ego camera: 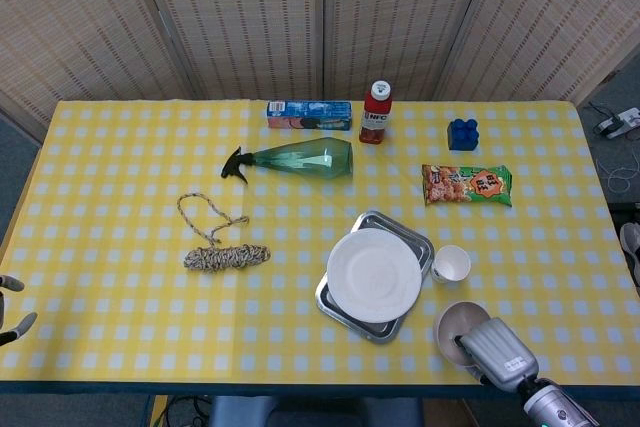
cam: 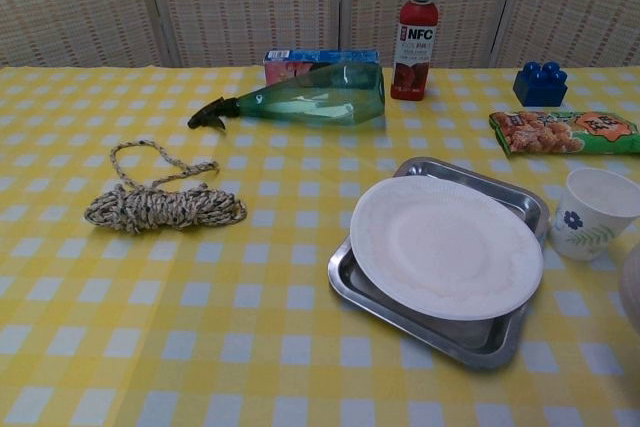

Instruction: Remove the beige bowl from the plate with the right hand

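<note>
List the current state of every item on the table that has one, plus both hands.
Beige bowl: off the plate, held by right hand.
White round plate: empty, on steel tray.
Floral paper cup: upright.
Green spray bottle: lying on its side.
Red juice bottle: upright, capped.
Left hand: holds nothing.
</note>
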Available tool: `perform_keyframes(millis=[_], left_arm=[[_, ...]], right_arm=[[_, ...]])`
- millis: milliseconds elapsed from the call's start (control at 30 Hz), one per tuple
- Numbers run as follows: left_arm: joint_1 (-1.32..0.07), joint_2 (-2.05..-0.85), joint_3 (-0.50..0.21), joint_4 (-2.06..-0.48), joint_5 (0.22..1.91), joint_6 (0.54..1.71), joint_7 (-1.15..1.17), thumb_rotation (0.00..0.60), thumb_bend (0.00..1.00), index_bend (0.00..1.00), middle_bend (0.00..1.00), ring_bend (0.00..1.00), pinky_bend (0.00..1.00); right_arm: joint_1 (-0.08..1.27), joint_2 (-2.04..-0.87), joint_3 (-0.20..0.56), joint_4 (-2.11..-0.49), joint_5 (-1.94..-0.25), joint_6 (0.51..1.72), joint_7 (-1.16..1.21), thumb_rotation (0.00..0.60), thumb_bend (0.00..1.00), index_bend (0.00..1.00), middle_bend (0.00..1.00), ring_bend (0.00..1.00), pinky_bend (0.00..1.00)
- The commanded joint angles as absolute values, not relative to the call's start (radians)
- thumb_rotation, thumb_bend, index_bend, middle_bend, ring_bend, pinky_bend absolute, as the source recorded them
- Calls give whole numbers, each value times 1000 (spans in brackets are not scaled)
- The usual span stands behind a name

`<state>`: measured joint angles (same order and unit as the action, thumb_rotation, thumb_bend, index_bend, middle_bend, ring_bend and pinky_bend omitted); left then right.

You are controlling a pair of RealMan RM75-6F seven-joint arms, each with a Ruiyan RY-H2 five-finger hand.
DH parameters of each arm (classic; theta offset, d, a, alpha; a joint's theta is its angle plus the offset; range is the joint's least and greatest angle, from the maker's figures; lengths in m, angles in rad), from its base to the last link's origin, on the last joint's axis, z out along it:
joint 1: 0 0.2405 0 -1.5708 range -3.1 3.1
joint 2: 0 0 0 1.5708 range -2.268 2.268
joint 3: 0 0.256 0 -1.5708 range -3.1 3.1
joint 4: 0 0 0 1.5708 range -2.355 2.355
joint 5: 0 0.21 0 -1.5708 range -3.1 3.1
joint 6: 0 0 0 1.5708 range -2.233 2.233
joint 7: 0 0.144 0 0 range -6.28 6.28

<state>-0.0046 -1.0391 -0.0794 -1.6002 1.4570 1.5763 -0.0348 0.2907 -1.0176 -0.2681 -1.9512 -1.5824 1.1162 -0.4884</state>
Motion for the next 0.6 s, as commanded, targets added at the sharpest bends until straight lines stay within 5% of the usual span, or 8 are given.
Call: perform_keyframes(millis=[33, 600], left_arm=[[-5, -1039, -79, -1600, 1458, 1576, -35, 600, 151, 581, 785, 592, 743], [-5, -1039, -79, -1601, 1456, 1577, -34, 600, 150, 581, 785, 592, 743]], right_arm=[[286, -1030, -264, -1934, -1568, 1100, -481, 600, 327, 640, 907, 984, 1000], [243, -1037, -239, -1918, -1575, 1133, -465, 600, 327, 261, 779, 871, 1000]])
